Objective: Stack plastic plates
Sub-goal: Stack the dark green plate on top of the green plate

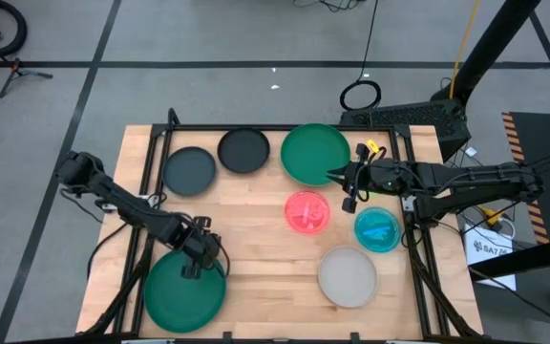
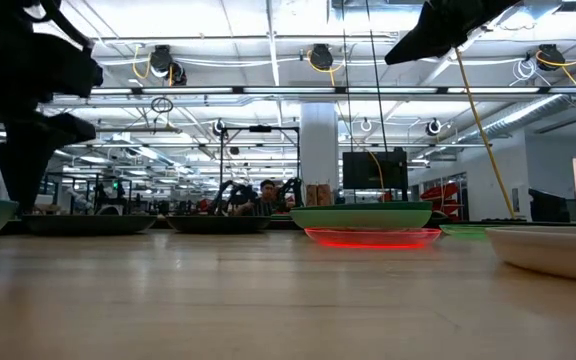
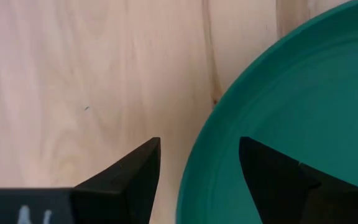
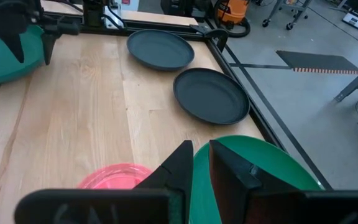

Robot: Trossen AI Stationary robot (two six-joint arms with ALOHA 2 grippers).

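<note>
Looking straight down, you see the wooden table point(image 1: 256, 258) carrying eight plates, a light green one mostly hidden under your right arm, none stacked on another. Two dark grey plates point(image 1: 190, 170) sit side by side near the far edge, the second point(image 1: 243, 150) just right of the first. A green plate point(image 1: 313, 153) lies next along that far edge. In front of it sit a small pink plate point(image 1: 307, 211), a small blue plate point(image 1: 378, 229) to its right, and a frosted white plate point(image 1: 348, 276) nearer the front edge. A large dark green plate point(image 1: 184, 291) lies at the front left corner.

Your left gripper point(image 1: 197, 260) is down at the far rim of that dark green plate. In the left wrist view its fingers point(image 3: 120, 180) are spread wide and straddle the rim point(image 3: 197, 162), one over bare wood, the other over the plate's inside. Whether either touches the plate you cannot tell.

Your right gripper point(image 1: 349, 180) is high above the near right rim of the green plate. In the right wrist view its fingers point(image 4: 178, 163) stand narrowly apart, with the green rim point(image 4: 199, 168) showing in the slim gap. It is not gripping the plate.

In the low view, a person point(image 2: 267, 192) is visible far back in the room.
</note>
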